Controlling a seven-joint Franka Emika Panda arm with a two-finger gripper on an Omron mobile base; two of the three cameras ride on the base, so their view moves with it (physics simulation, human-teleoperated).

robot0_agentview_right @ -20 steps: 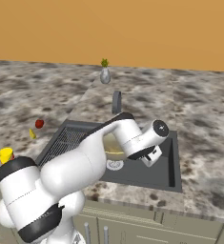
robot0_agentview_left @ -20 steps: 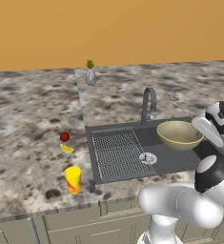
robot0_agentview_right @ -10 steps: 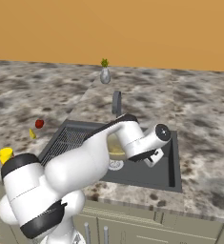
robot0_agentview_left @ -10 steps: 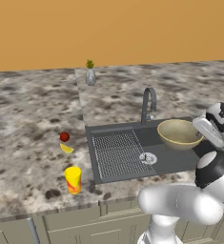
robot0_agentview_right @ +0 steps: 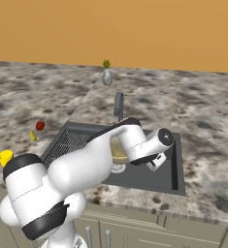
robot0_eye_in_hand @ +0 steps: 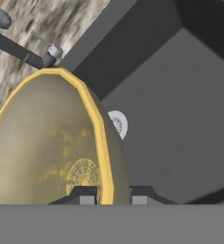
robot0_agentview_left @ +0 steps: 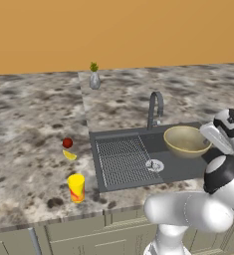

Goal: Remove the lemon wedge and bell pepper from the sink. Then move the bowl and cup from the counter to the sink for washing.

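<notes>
We grip the bowl's rim over the sink.
Our gripper (robot0_eye_in_hand: 111,193) is clenched on the yellow rim of the bowl (robot0_eye_in_hand: 46,143), one finger inside, one outside; beyond it lie the sink (robot0_eye_in_hand: 180,119) floor and drain (robot0_eye_in_hand: 119,124). Farther off, well left of the hand, the cup (robot0_agentview_left: 76,187), lemon wedge (robot0_agentview_left: 69,155) and bell pepper (robot0_agentview_left: 67,143) sit on the counter (robot0_agentview_left: 29,124).

bowl (robot0_agentview_left: 186,141) and faucet (robot0_agentview_left: 155,108) crowding sink (robot0_agentview_left: 183,167)
</notes>
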